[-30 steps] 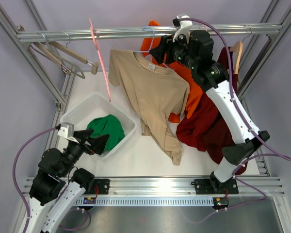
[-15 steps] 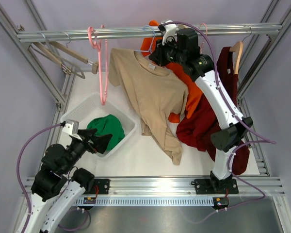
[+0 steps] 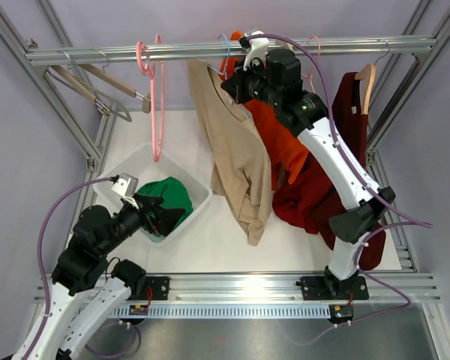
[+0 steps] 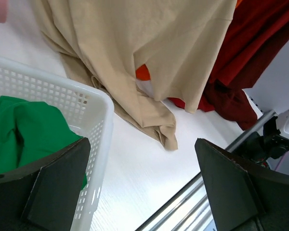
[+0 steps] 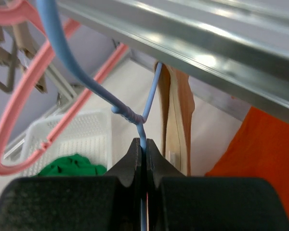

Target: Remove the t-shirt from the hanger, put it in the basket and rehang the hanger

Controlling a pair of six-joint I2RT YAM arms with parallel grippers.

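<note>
Under the rail (image 5: 192, 45), right gripper (image 5: 143, 150) is clamped on the blue hanger (image 5: 127, 114) carrying the tan t-shirt (image 3: 236, 150); left gripper (image 4: 142, 173) stands wide, empty.

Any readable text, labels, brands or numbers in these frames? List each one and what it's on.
No legible text in any view.
Inside the collar of the beige cotton t-shirt: a small pale patch, maybe a tag, too blurred to read.
On the white plastic lattice basket, the blue wire hanger and the aluminium rail: no markings show.
</note>
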